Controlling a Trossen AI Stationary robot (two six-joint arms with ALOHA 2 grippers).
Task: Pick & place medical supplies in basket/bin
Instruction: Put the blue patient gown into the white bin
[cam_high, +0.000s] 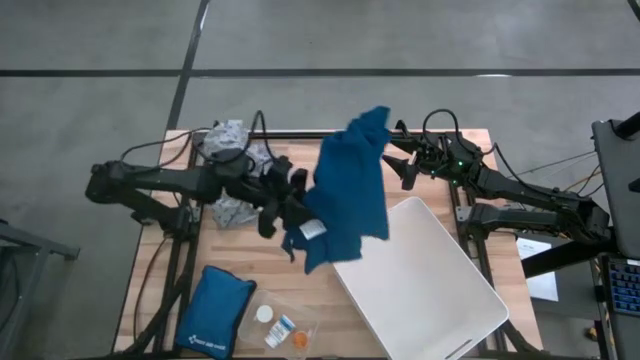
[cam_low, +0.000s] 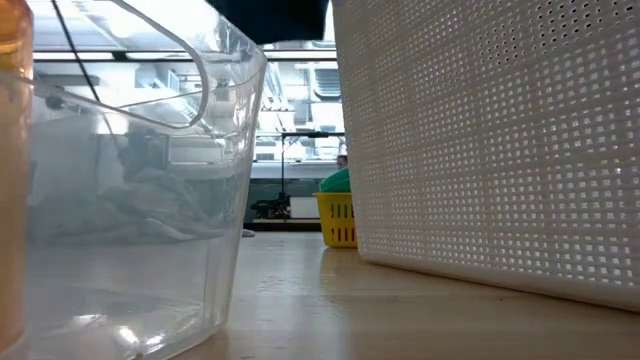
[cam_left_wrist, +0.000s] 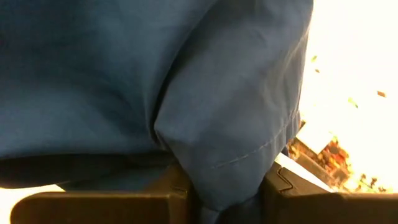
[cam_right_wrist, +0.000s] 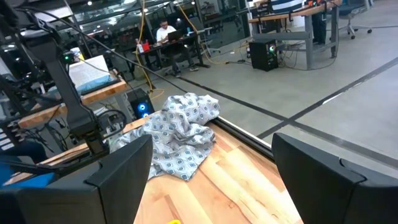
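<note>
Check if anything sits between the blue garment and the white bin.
Nothing visible does. The left end effector holds the blue garment lifted above the table, its edge hanging right beside the white bin. The bin is open at the top and looks empty in the high view.

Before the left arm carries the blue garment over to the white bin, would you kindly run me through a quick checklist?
1. Left gripper pinching the blue garment: ok.
2. Garment lifted off the table: ok, it hangs from the grip.
3. White bin free to receive it: ok, nothing visible inside.
4. Right gripper out of the way: ok, open at the far edge.
5. Garment entirely above the bin: not ok, only its edge overlaps.
</note>
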